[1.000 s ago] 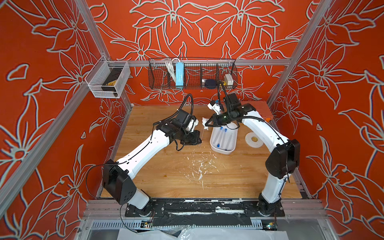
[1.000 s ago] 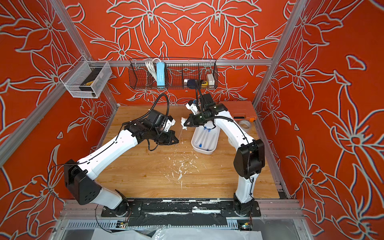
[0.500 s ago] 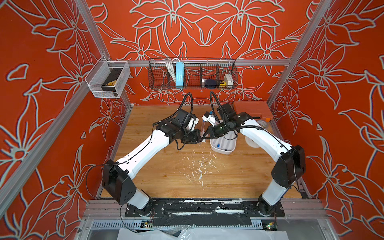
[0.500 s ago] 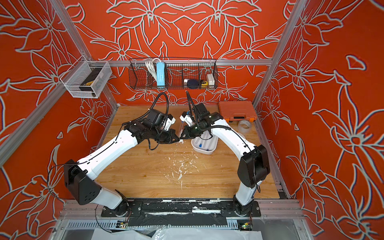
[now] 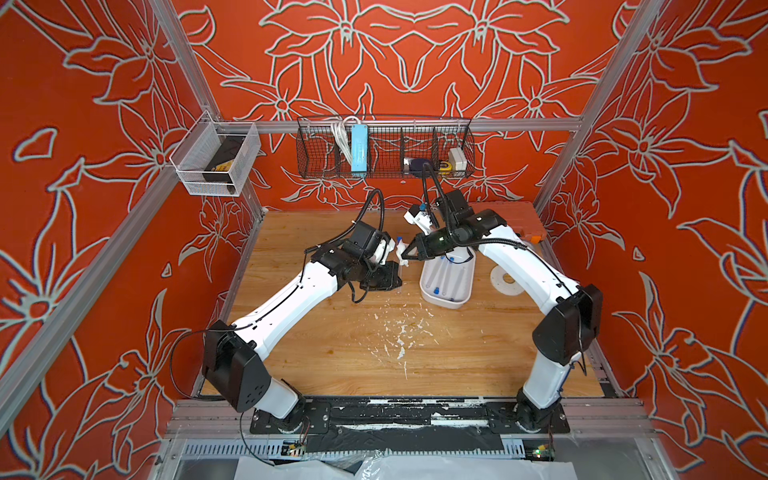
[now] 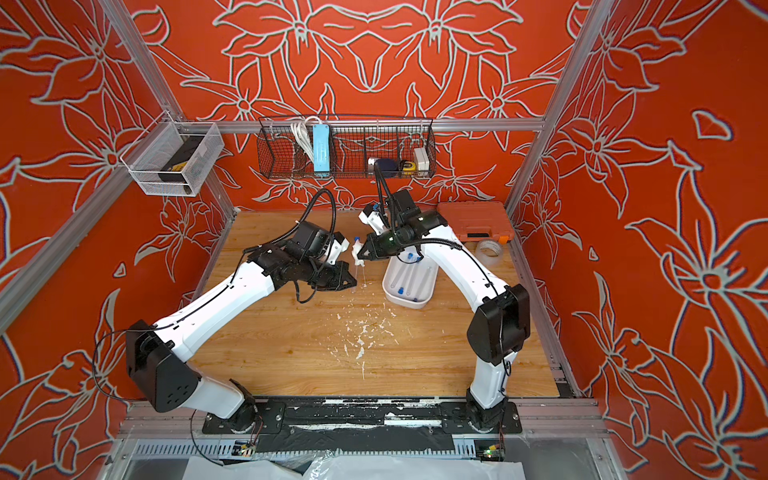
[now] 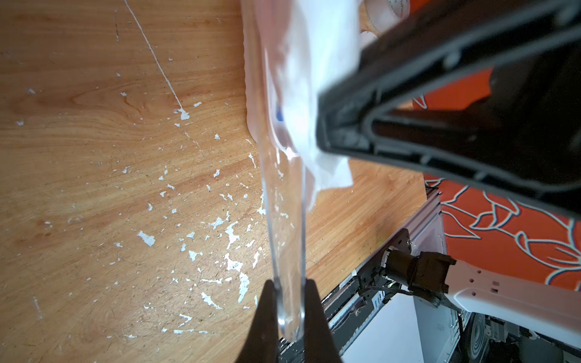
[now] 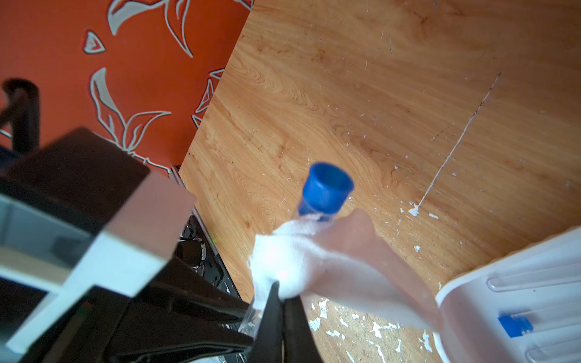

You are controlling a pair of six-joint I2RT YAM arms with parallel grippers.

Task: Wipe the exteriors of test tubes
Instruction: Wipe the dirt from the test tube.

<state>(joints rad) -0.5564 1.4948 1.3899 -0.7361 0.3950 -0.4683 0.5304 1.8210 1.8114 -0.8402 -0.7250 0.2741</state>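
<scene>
My right fingers (image 8: 273, 314), clamped on the crumpled tissue (image 8: 283, 251), had swung over from the tray (image 5: 446, 305). They pressed it against the test tube (image 7: 286, 220) just under its blue cap (image 8: 327, 188). My left fingers (image 7: 272, 305) pinched that tube's rounded end above the middle of the tabletop (image 5: 332, 353). Wiping was already under way, I judged.

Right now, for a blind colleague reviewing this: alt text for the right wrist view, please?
The right end effector pinches a white tissue against a blue-capped clear tube above a wooden table. A white tray holds more tubes.
</scene>
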